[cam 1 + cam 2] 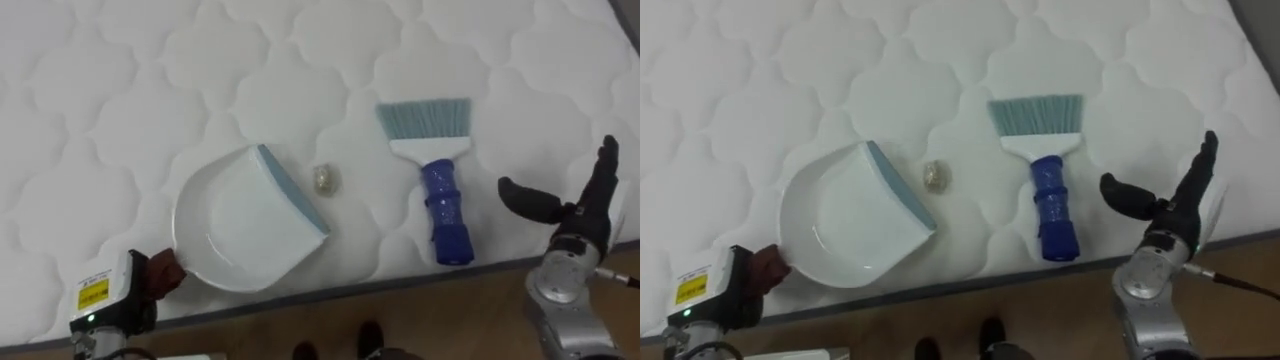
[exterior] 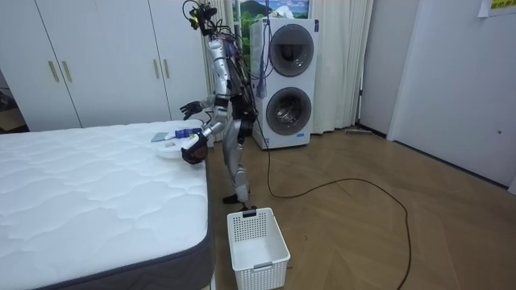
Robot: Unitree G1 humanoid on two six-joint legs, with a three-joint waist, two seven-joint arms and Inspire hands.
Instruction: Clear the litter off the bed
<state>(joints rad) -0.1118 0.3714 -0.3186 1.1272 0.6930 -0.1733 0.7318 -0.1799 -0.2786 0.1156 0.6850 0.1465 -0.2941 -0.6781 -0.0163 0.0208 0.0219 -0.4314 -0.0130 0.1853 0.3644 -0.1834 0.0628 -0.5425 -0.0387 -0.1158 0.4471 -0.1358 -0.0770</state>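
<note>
A white dustpan (image 1: 240, 222) with a blue lip lies on the quilted white mattress (image 1: 120, 100) near its front edge. My left hand (image 1: 160, 272) is curled at the pan's rear rim, and the handle is hidden under it. A small crumpled scrap (image 1: 325, 179) rests just right of the pan's lip. Further right lies a brush (image 1: 440, 175) with pale blue bristles and a dark blue handle that points toward me. My right hand (image 1: 575, 212) hovers open to the right of the brush handle, apart from it, thumb spread toward it.
The mattress's grey edge (image 1: 400, 282) runs along the bottom, with wooden floor below it. In the room view I stand at the bed's side; a white basket (image 2: 256, 246) sits on the floor by the bed's corner and stacked washing machines (image 2: 289, 80) stand behind me.
</note>
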